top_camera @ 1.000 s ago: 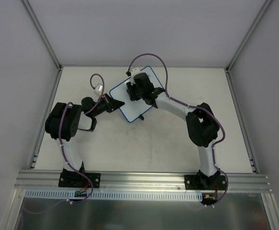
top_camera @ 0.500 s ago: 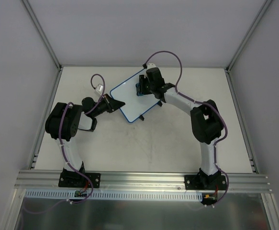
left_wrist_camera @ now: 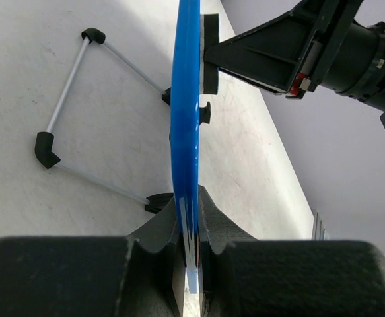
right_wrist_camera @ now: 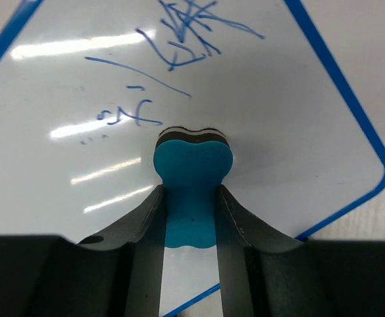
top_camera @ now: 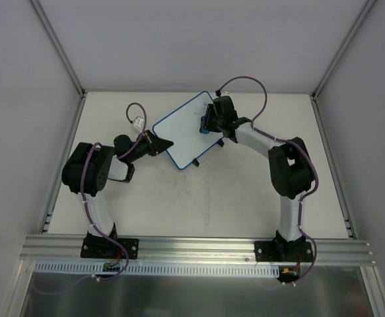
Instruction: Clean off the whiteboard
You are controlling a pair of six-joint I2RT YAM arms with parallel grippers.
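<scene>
The whiteboard (top_camera: 182, 130), white with a blue rim, lies tilted at the back middle of the table. My left gripper (top_camera: 160, 145) is shut on its left rim, which shows edge-on in the left wrist view (left_wrist_camera: 185, 119). My right gripper (top_camera: 207, 121) is shut on a small blue eraser (right_wrist_camera: 192, 175) and presses it on the board's right part (right_wrist_camera: 278, 132). Blue scribbles (right_wrist_camera: 179, 39) remain on the board beyond the eraser.
The board's wire stand with black feet (left_wrist_camera: 67, 105) shows beneath it on the table (left_wrist_camera: 20, 79). Grey enclosure walls and an aluminium frame (top_camera: 60, 46) bound the table. A metal rail (top_camera: 192, 247) runs along the near edge.
My right gripper has moved the eraser across the board from its middle toward its right far edge. The left gripper has kept its hold on the rim.
</scene>
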